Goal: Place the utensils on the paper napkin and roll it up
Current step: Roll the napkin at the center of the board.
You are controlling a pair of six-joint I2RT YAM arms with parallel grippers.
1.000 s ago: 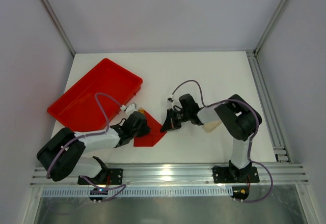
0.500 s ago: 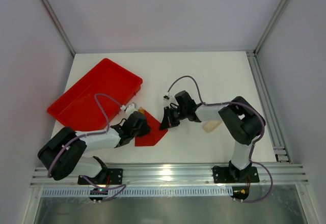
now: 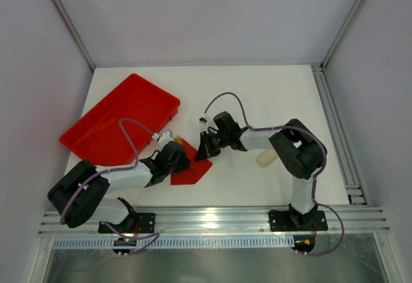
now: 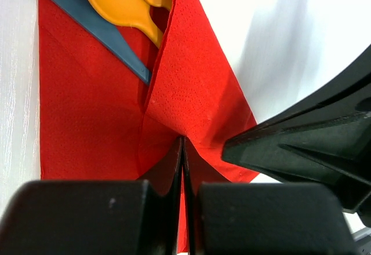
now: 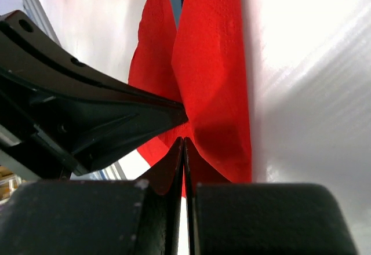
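Robotics lab test cell, seen from my remote station: a white table [image 3: 270, 96] enclosed by plain pale panels [image 3: 206, 13] and aluminium frame posts [image 3: 64, 22], with my cabled arms [image 3: 296, 161] bolted to a slotted rail [image 3: 212, 219] along its near edge.

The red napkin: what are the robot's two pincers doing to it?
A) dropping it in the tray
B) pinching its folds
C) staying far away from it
B: the left pincer and the right pincer are both shut, with a fold of the red napkin caught at their tips.
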